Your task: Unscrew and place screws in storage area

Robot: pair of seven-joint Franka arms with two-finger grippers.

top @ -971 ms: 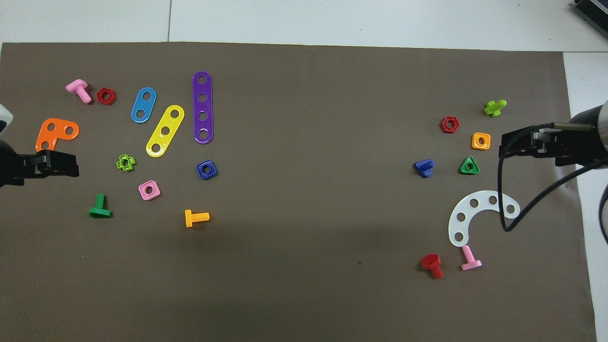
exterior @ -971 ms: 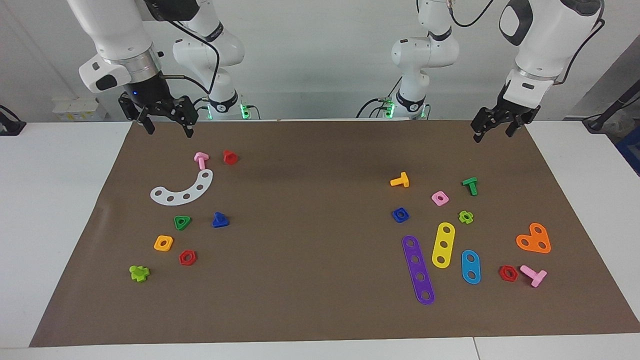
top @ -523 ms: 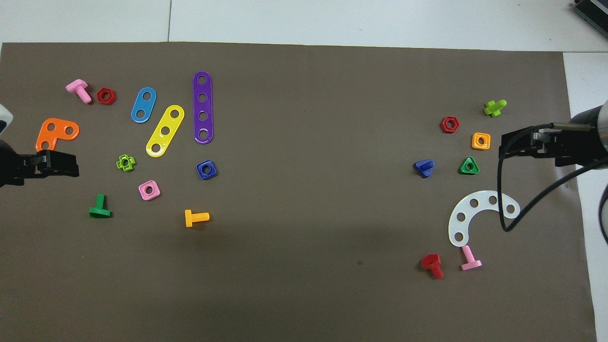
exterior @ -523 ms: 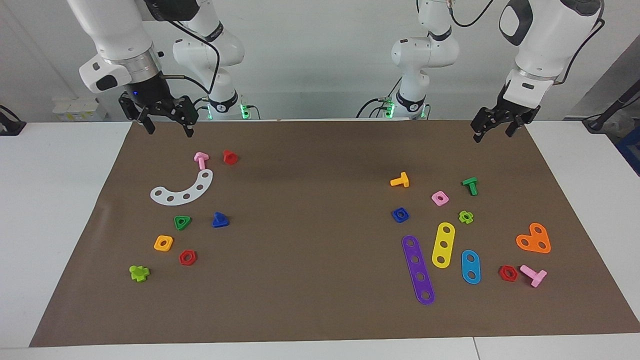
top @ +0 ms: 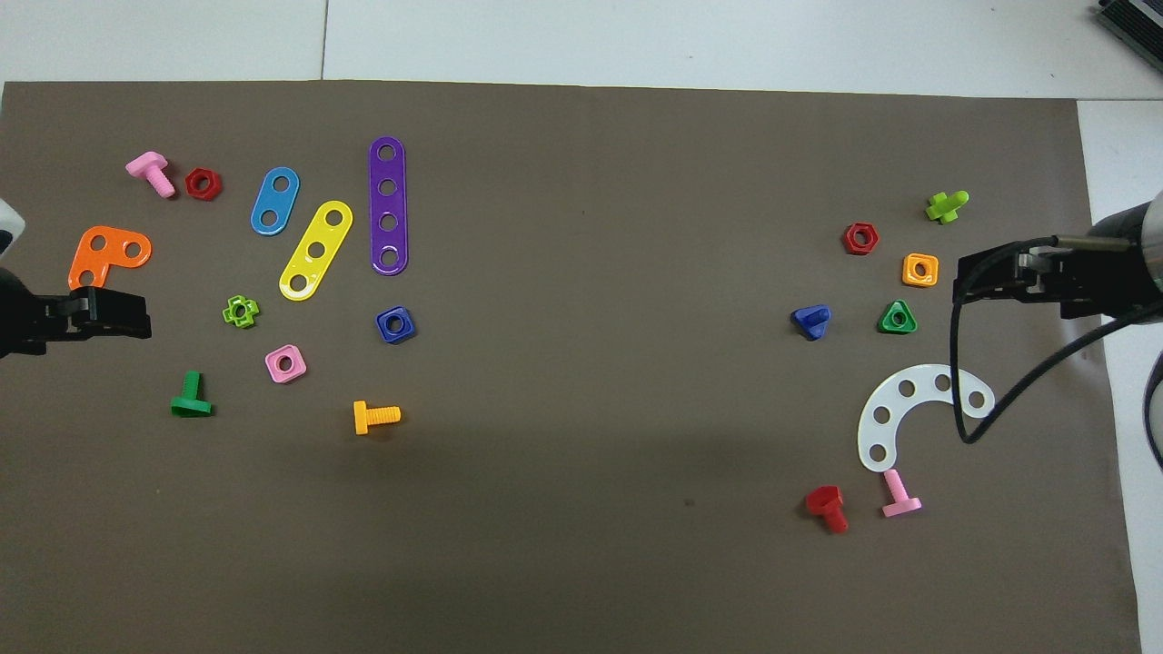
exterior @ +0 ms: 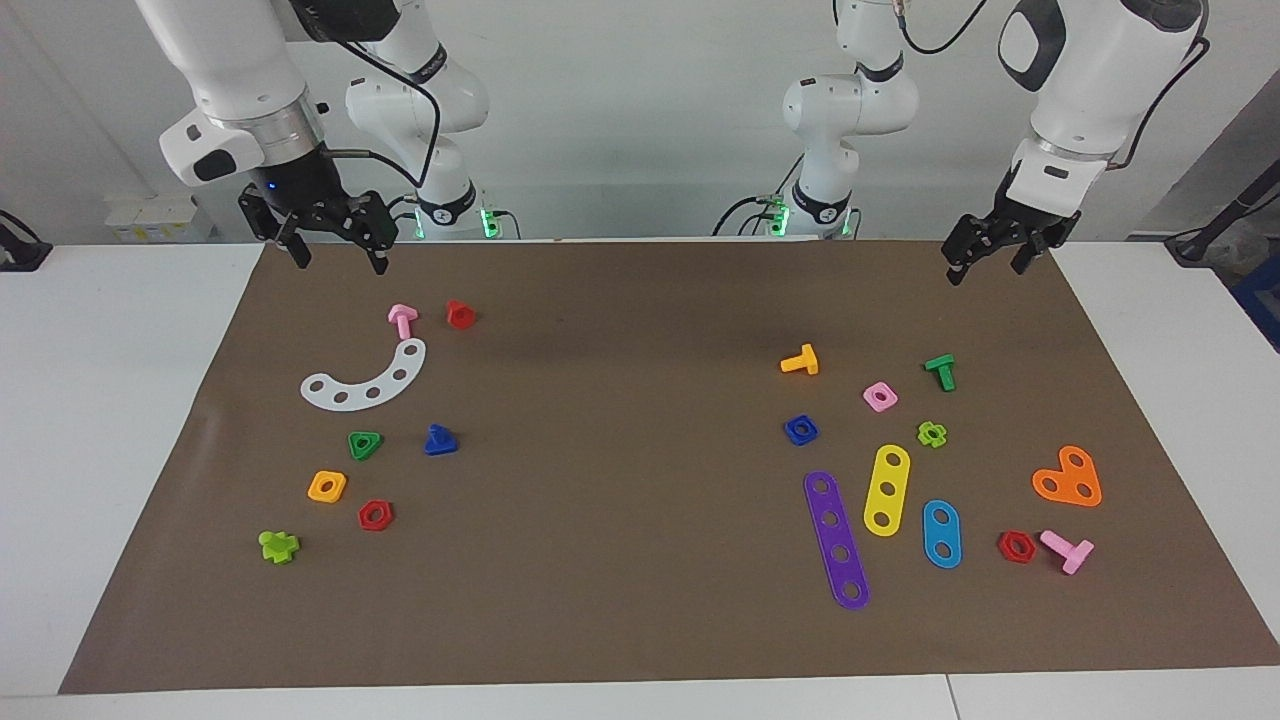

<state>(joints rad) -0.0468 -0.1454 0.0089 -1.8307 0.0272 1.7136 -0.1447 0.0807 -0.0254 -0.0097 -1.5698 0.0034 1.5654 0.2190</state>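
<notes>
Both arms hang raised over the brown mat [exterior: 640, 620], one at each end of the table.

Right gripper [exterior: 333, 256]: up in the air over the mat at the right arm's end. Its fingers are spread wide and hold nothing. In the overhead view the same gripper [top: 977, 283] shows just beside the orange square nut [top: 920, 269].

Left gripper [exterior: 988, 260]: up in the air over the mat at the left arm's end, holding nothing. Its fingers are parted, as widely as the right's. In the overhead view it [top: 123, 313] covers the lower tip of the orange angle plate [top: 107, 254].

The blue screw [exterior: 439, 440] lies loose on the mat at the right arm's end — apart from every other piece, threaded into nothing. The green triangular nut [exterior: 364, 444] sits beside it, toward the mat's edge. The white curved strip [exterior: 366, 380] lies nearer to the robots than the screw; the red hexagonal nut [exterior: 375, 515] lies farther out.

Around the screw the mat is bare toward the table's middle (a plain patch with no marking [top: 600, 345]).

At the left arm's end, well apart from the screw, lies a blue square nut [exterior: 800, 430], with a purple strip [exterior: 836, 540] farther from the robots — the two do not touch.
</notes>
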